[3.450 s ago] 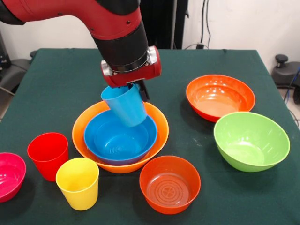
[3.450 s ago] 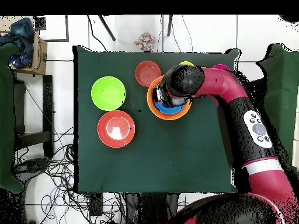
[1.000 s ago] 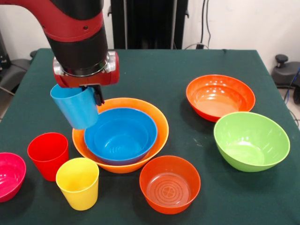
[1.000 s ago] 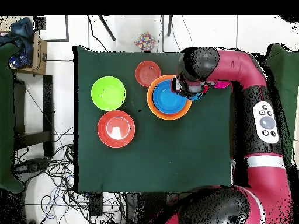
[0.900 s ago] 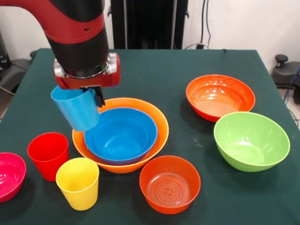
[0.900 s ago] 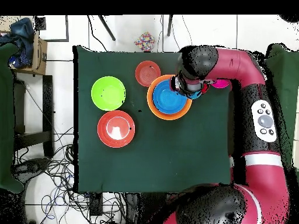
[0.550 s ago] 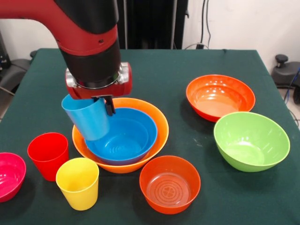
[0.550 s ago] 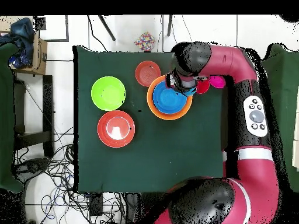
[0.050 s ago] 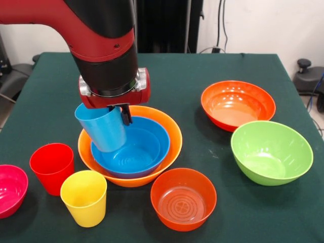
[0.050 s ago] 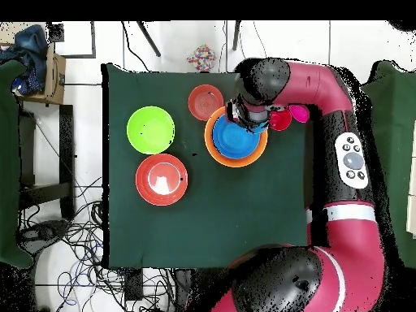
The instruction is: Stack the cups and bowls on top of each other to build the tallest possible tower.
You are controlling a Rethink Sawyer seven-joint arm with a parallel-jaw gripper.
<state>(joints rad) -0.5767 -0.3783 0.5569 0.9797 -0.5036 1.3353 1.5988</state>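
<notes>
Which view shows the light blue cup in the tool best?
The front view. There the light blue cup shows whole, tilted, hanging from the tool over the blue bowl nested in the pale orange bowl. In the overhead view the arm covers it almost entirely.

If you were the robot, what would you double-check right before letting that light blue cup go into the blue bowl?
1. Gripper has the light blue cup: ok, shut on its rim.
2. Cup over the blue bowl: ok, at its left side, not centred.
3. Cup upright: not ok, it is tilted.
4. Cup bottom resting in the bowl: cannot tell.
5. Blue bowl nested in the pale orange bowl: ok.
6. Red cup and yellow cup clear of the tower: ok.
</notes>
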